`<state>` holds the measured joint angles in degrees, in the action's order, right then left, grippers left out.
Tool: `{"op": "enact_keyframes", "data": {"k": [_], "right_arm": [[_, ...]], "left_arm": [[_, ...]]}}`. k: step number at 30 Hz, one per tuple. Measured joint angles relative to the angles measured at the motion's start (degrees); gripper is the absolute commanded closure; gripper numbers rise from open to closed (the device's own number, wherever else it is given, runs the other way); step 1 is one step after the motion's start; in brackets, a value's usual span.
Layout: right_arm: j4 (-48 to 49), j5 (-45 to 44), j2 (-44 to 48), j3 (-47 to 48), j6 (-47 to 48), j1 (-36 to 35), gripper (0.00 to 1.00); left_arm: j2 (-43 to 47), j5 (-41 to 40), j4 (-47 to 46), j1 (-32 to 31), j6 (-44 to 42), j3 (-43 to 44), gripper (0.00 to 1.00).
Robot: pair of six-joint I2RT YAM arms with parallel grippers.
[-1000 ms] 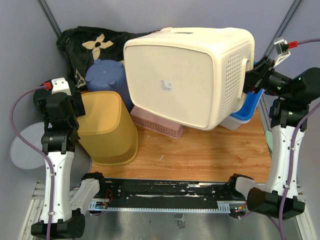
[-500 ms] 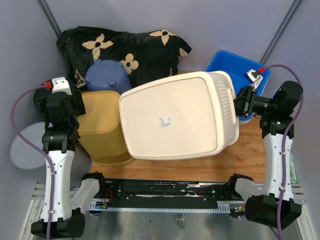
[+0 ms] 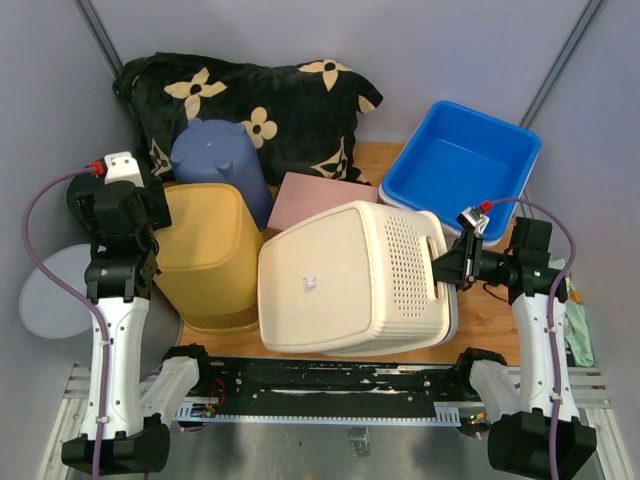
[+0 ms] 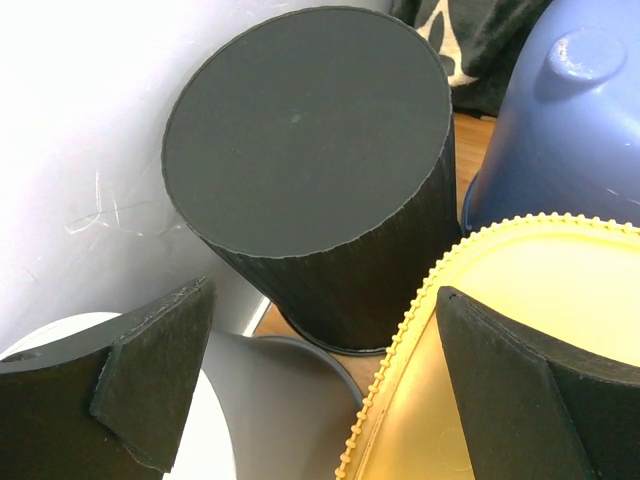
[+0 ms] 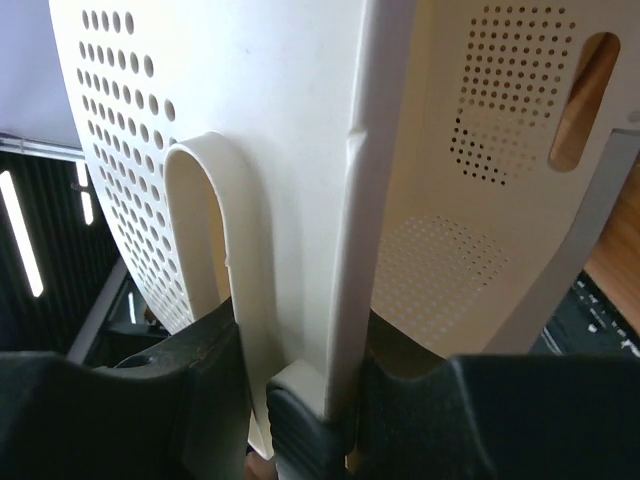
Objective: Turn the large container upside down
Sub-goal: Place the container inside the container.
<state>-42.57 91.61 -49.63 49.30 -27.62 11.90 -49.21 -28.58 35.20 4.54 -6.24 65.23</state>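
The large container, a cream perforated laundry basket, lies tilted on the wooden table with its flat base facing up and left. Its open side faces down and right. My right gripper is shut on the rim at its right side, beside the handle slot. In the right wrist view the rim runs down between the two dark fingers, which press on it from both sides. My left gripper stands open at the far left, holding nothing. It hangs over the edge of the yellow bin.
An upside-down yellow bin touches the container's left side. Behind are a blue-purple bucket, a pink basket, a blue tub and a black flowered cushion. A black cylinder stands ahead of the left gripper.
The container has swung down from high at the back right to the table's front, base turned upward. My right arm came down and forward with it. The left arm has not moved.
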Motion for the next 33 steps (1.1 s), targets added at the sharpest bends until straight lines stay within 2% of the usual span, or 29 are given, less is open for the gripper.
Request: {"op": "enact_keyframes", "data": {"k": [8,10,14,16,17,27,33], "right_arm": [[1.22,0.44,6.84,-10.08,-6.91,-2.67,1.00],[1.79,0.48,7.76,-11.15,-6.95,-4.26,0.96],[6.86,0.50,7.76,-12.50,-9.51,-5.53,0.64],[10.19,0.50,7.50,-14.08,-11.43,-5.40,0.32],[11.47,0.28,7.17,-14.80,-11.85,-5.33,0.29],[22.16,-1.70,0.35,-14.34,-14.25,-4.59,0.25],[25.14,-1.64,-2.97,-13.31,-11.10,-4.37,0.24]], "left_arm": [[-0.66,-0.79,-0.87,0.07,0.00,0.00,0.04],[-0.85,-1.01,-1.31,0.17,-0.02,0.00,0.04],[-1.16,-1.25,-1.57,0.24,-0.17,0.13,0.04],[-1.18,-1.25,-1.68,0.26,-0.17,0.15,0.04],[-1.18,-1.25,-1.73,0.26,-0.17,0.15,0.04],[0.04,0.28,-0.94,0.22,-0.15,-0.44,0.04],[0.00,4.00,2.01,0.22,-0.94,1.81,0.01]]}}
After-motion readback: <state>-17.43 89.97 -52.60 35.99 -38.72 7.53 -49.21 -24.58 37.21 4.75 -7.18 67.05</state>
